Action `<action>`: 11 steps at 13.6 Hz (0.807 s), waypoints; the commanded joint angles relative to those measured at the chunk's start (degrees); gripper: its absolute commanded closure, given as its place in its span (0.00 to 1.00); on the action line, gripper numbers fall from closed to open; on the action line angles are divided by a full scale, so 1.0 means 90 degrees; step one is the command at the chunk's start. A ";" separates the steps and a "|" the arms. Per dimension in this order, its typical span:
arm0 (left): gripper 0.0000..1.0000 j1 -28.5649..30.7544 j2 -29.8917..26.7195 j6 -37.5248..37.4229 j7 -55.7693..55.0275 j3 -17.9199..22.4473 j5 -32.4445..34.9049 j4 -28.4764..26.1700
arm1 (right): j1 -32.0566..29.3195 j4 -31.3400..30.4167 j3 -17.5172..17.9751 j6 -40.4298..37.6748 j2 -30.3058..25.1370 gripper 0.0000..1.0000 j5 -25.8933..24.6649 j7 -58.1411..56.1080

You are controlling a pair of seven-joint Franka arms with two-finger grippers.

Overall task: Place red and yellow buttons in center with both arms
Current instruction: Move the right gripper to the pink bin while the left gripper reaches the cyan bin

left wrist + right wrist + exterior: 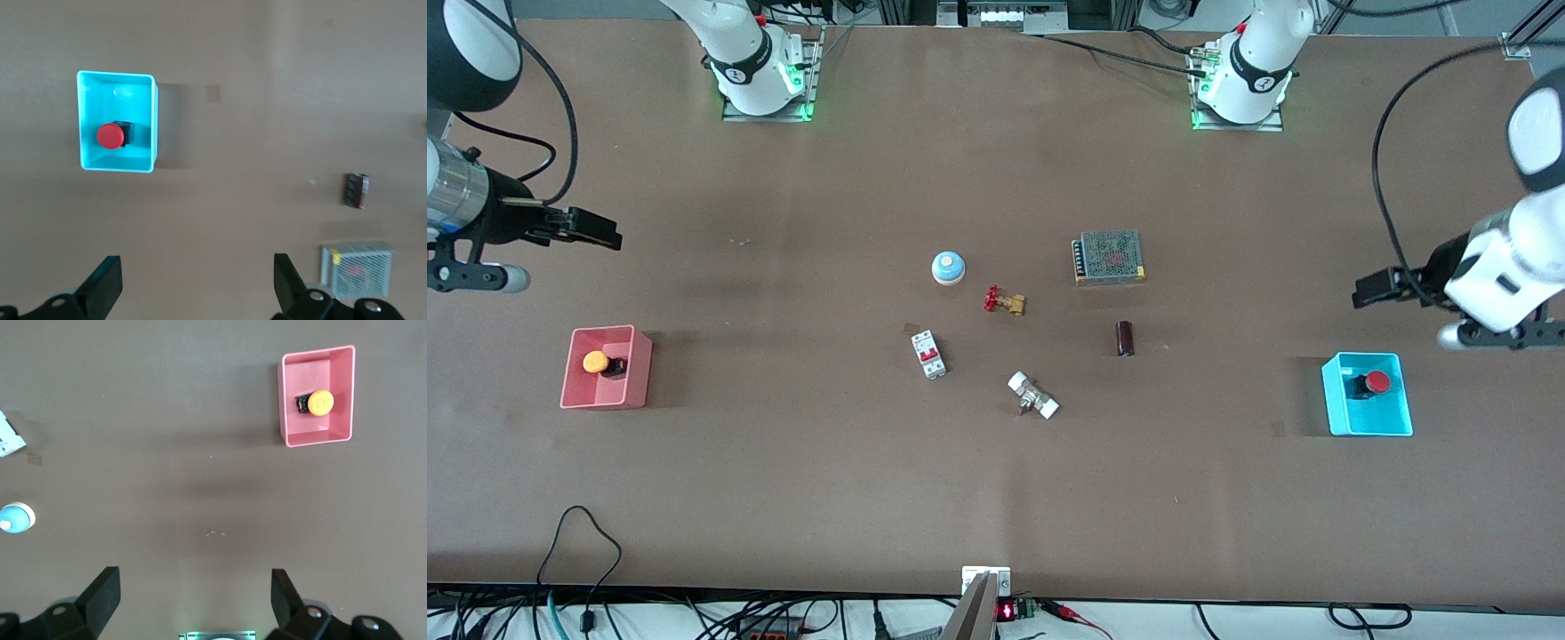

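Observation:
The yellow button (596, 362) lies in the pink bin (605, 396) at the right arm's end of the table. It also shows in the right wrist view (321, 403). The red button (1378, 382) lies in the cyan bin (1369, 425) at the left arm's end, and shows in the left wrist view (110, 135). My right gripper (600, 233) is up over bare table, apart from the pink bin, open and empty (195, 603). My left gripper (1371, 289) is up over bare table, apart from the cyan bin, open and empty (198, 287). The table's center (987, 342) is brown.
Around the center lie a blue-topped white dome (948, 267), a brass valve with a red handwheel (1005, 301), a white breaker (928, 354), a white-capped fitting (1033, 396), a dark cylinder (1125, 338) and a mesh-covered power supply (1109, 257).

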 commanded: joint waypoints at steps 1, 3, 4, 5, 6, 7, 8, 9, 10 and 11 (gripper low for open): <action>0.00 0.0184 0.0909 0.0483 0.0135 -0.0020 0.0338 0.0443 | -0.0060 -0.0013 0.0016 0.0061 0.0203 0.00 0.0068 -0.0291; 0.00 0.0321 0.1027 0.1468 0.0135 -0.0020 0.0348 -0.0004 | -0.0109 0.0006 0.0006 0.0294 0.0428 0.00 -0.0030 -0.0360; 0.00 0.0389 0.1115 0.1956 0.0126 -0.0020 0.0348 -0.0200 | -0.0157 0.0006 0.0006 0.0460 0.0526 0.00 -0.0030 -0.0505; 0.00 0.0477 0.1183 0.2329 0.0135 -0.0020 0.0348 -0.0347 | -0.0206 0.0006 -0.0004 0.0539 0.0565 0.00 -0.0059 -0.0719; 0.00 0.0604 0.1223 0.2564 0.0135 -0.0020 0.0348 -0.0426 | -0.0236 -0.0013 -0.0004 0.0752 0.0691 0.00 -0.0156 -0.0818; 0.00 0.0643 0.1291 0.2857 0.0135 -0.0010 0.0348 -0.0475 | -0.0323 -0.0033 -0.0004 0.0899 0.0760 0.00 -0.0196 -0.0896; 0.00 0.0663 0.1359 0.3082 0.0164 -0.0010 0.0445 -0.0495 | -0.0459 -0.0033 -0.0004 0.0949 0.0838 0.00 -0.0186 -0.1187; 0.00 0.0731 0.1466 0.3278 0.0165 -0.0010 0.0765 -0.0495 | -0.0509 -0.0023 -0.0004 0.0969 0.0897 0.00 -0.0157 -0.1441; 0.00 0.0741 0.1593 0.3386 0.0155 -0.0010 0.0962 -0.0495 | -0.0558 -0.0052 -0.0004 0.1163 0.1014 0.00 -0.0186 -0.1483; 0.00 0.0742 0.1710 0.3513 0.0155 -0.0010 0.0983 -0.0495 | -0.0558 -0.0236 -0.0004 0.1455 0.1034 0.00 -0.0186 -0.1502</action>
